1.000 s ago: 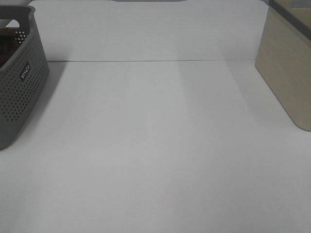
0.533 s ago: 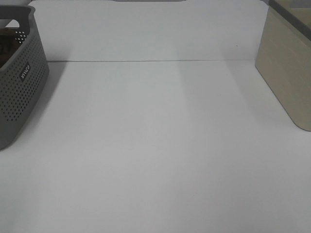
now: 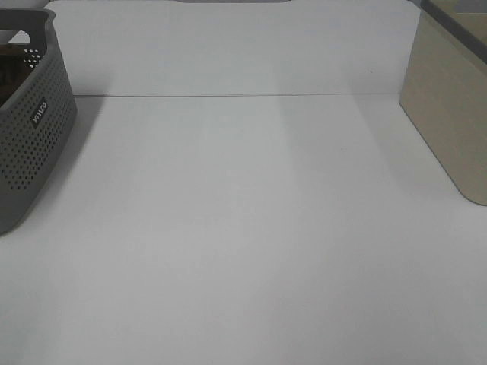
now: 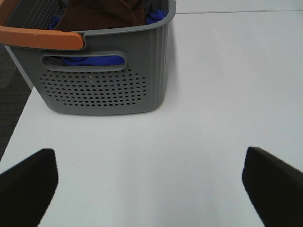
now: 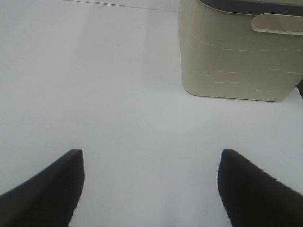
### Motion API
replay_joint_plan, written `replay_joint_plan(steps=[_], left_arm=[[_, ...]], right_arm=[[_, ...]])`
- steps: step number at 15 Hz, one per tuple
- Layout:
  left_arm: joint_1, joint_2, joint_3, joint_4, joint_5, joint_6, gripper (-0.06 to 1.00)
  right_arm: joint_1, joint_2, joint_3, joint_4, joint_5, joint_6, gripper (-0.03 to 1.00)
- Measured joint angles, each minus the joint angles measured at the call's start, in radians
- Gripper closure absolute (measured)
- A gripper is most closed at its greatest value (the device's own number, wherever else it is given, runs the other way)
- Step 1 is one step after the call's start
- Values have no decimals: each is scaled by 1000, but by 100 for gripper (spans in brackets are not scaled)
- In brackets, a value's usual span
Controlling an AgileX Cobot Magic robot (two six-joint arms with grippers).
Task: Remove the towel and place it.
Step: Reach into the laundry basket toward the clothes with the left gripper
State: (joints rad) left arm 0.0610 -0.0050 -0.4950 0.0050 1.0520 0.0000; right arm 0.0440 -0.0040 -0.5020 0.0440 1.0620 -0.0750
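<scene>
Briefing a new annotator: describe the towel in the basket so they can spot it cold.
On the white table, find the grey perforated plastic basket on the left in the high view. Bunched inside it lies the dark brown terry-cloth towel. Its neighbour is a bright blue cloth, so the brown colour alone picks it out.

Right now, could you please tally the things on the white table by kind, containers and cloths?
Containers: 2, the grey perforated plastic basket and the beige plastic bin.
Cloths: 2, the dark brown terry-cloth towel and a blue cloth, both in the basket.
Total: 4.
</scene>
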Motion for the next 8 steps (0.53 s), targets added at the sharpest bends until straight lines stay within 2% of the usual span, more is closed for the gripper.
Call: replay_joint_plan(steps=[8], left_arm=[[0, 0, 0, 0, 0, 0, -5]], right_arm=[[0, 0, 0, 0, 0, 0, 21]])
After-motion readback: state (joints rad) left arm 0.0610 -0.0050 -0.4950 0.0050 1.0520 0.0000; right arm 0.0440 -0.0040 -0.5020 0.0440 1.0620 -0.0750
